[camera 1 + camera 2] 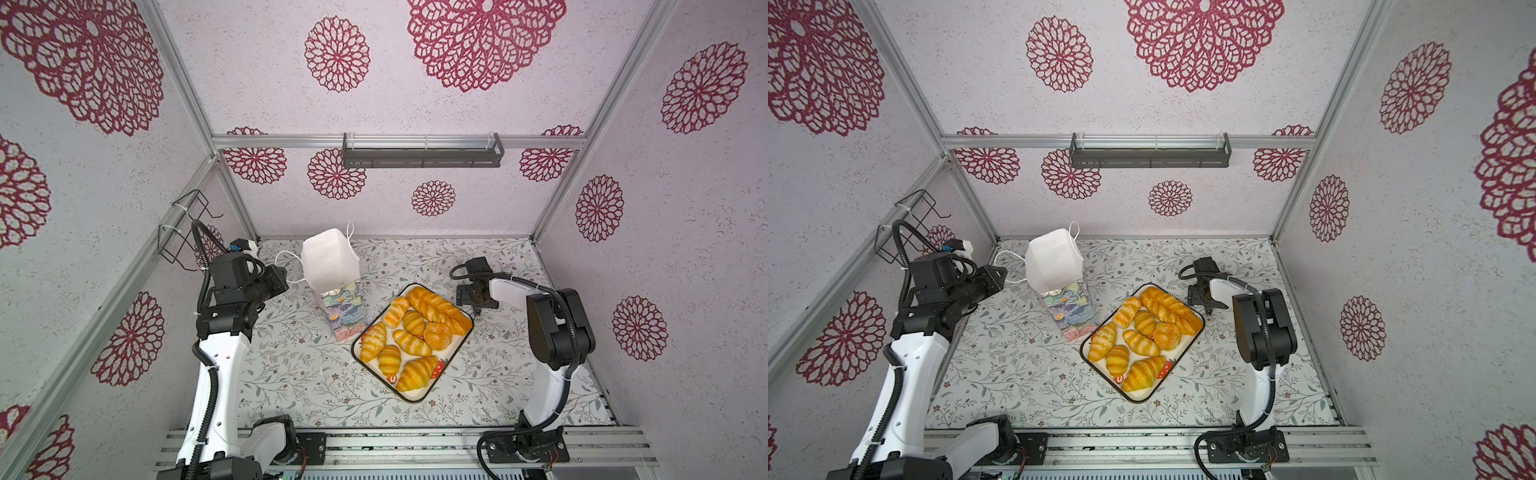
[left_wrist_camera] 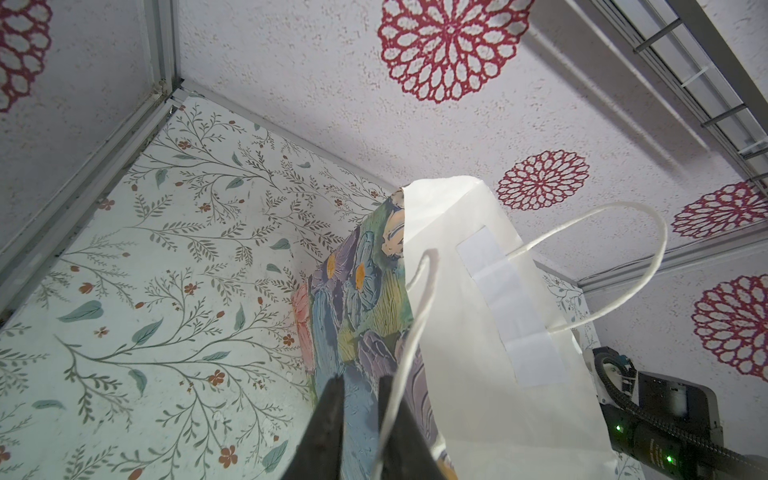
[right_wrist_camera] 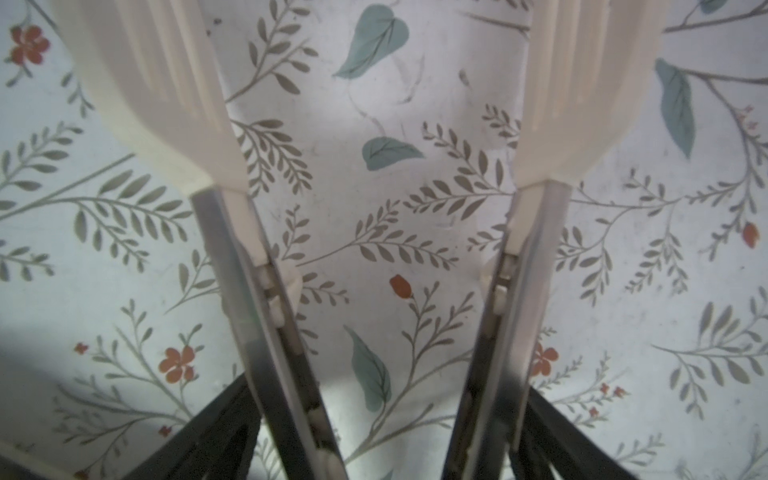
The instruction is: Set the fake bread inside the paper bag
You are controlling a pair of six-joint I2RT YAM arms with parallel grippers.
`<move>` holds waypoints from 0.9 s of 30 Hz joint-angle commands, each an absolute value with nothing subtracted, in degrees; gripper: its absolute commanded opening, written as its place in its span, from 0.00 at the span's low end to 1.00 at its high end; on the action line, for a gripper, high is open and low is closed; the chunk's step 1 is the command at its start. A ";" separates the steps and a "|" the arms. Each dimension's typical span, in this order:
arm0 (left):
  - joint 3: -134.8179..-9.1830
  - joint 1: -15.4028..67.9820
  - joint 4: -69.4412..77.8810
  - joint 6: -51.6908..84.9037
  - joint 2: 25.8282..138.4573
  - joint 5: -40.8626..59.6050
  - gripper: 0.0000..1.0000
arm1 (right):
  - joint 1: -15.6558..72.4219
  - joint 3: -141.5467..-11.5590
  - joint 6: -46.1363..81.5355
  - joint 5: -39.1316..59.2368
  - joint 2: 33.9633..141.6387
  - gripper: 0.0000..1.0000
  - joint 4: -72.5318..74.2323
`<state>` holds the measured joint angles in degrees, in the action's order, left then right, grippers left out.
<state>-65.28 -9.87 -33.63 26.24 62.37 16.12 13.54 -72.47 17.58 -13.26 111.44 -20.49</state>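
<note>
The fake bread (image 1: 411, 336) (image 1: 1142, 336) lies on a strawberry-print tray (image 1: 355, 348): several croissants, a round bun (image 1: 437, 336) and a long twisted loaf (image 1: 436, 309). The paper bag (image 1: 330, 262) (image 1: 1054, 266) (image 2: 478, 332) stands upright left of the tray, its mouth open and white inside. My left gripper (image 1: 286, 280) (image 2: 361, 378) sits at the bag's left side. Its jaws are a narrow gap apart, and the bag's cord handle (image 2: 415, 324) runs along one finger. My right gripper (image 1: 473, 301) (image 3: 374, 62) hangs open over the cloth by the tray's far right corner, nothing between its white paddles.
A black wire basket (image 1: 187, 232) hangs on the left wall behind the left arm. A grey shelf (image 1: 422, 156) is fixed to the back wall. An aluminium rail (image 1: 395, 444) runs along the table's front edge.
</note>
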 commanded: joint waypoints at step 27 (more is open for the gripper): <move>-64.58 -10.36 -31.90 26.48 60.91 16.98 0.20 | 13.62 -72.95 17.89 -13.68 109.33 0.72 -22.26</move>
